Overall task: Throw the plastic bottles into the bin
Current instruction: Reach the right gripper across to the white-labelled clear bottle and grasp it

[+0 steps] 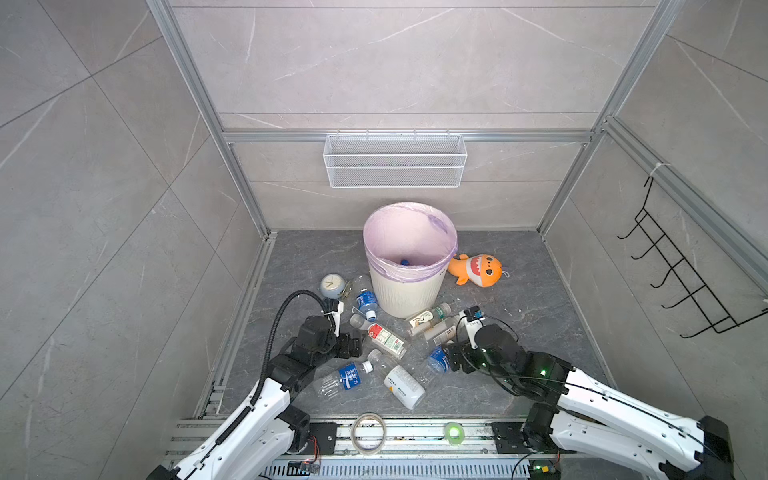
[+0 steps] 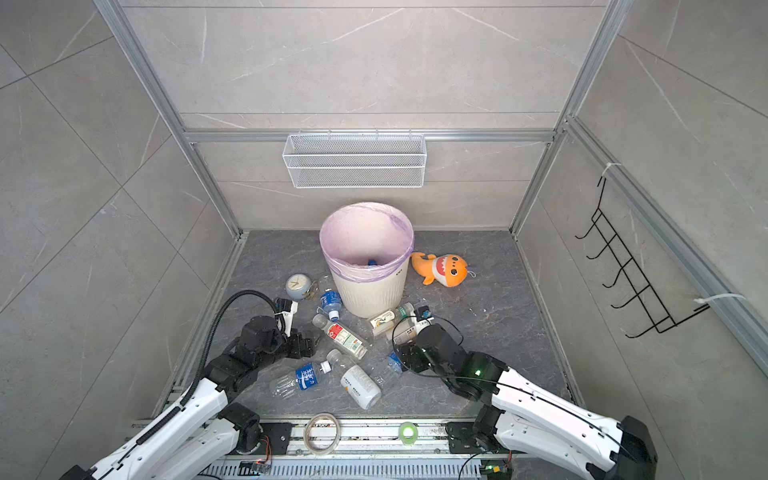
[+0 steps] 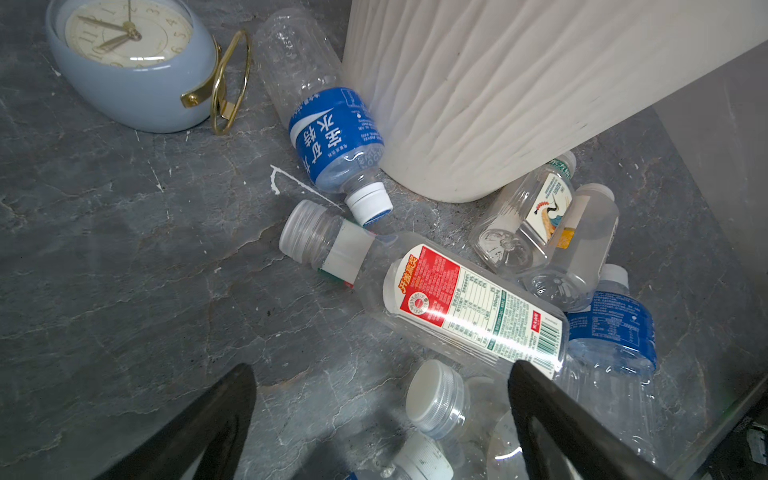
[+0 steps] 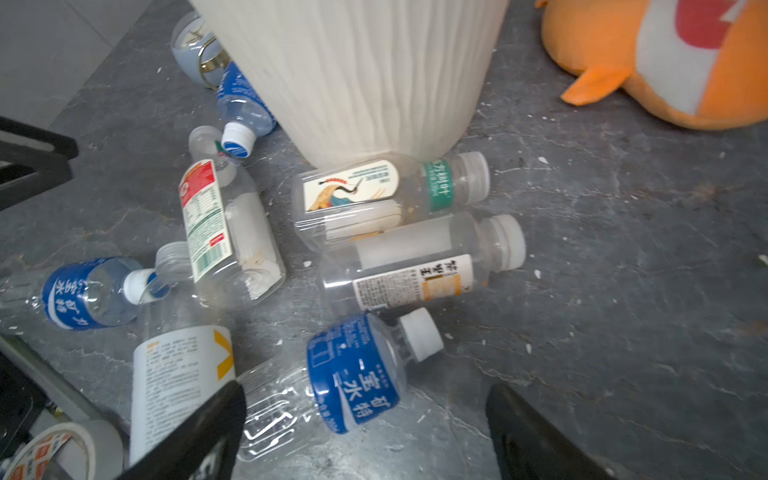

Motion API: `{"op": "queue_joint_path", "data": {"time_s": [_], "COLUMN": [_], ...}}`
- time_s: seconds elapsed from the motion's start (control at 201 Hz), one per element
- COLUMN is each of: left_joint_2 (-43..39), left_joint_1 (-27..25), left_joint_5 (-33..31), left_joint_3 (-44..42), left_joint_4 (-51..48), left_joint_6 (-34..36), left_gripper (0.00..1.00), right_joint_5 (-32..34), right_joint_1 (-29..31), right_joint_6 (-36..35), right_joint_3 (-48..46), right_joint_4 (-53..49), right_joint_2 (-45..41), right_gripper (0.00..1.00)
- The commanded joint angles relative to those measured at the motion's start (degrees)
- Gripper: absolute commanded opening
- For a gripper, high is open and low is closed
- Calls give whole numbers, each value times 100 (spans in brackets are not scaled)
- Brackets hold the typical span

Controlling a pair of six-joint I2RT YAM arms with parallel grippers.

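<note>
- Left hand (image 3: 380,368): fingers apart, empty; red-label bottle (image 3: 457,299) lay just ahead.
- Right hand (image 4: 365,387): fingers apart; blue-label bottle (image 4: 353,365) lay between them.
- Bin (image 1: 409,286) stood beyond both hands.

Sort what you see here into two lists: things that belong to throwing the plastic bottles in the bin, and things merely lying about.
Belongs to the job:
- plastic bottles lying scattered on the floor in front of the bin
- bin, upright, with a pink liner

Just lying about:
- clock
- plush shark
- wire basket on the back wall
- tape roll
- green tape roll
</note>
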Motion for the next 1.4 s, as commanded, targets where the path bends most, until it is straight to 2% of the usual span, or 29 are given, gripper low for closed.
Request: {"op": "queue_joint_path", "data": {"time_s": [0.0,0.144,0.309,0.662,0.966,1.399], "left_joint_2": [-55,-98,-84,26,-96,-168], "left_joint_1": [-9,-9,8,104,131,149], "left_joint_5": [-168,-249,-455,-564,-550,-537], "left_joint_3": [-101,-241,-243,-280,-338,-374], "left_joint_4": [317,439,485,562,568,578], "left_joint_6": [11,42,75,-22,-41,-58], "left_gripper": [97,97,96,96,96,96], "right_joint_5": [712,1049,1121,811,710,624], "right_joint_1": [728,1536,1899,2199,2209,2203], "right_joint_6": [42,69,161,301,391,462], "right_joint_3": [461,1061,1530,2091,2522,2791], "right_joint_4": [-208,-249,-278,-243,-384,-545], "right_joint_2": [562,1516,2253,3252,4044,4746], "right_gripper": [92,92,92,93,95,95]}}
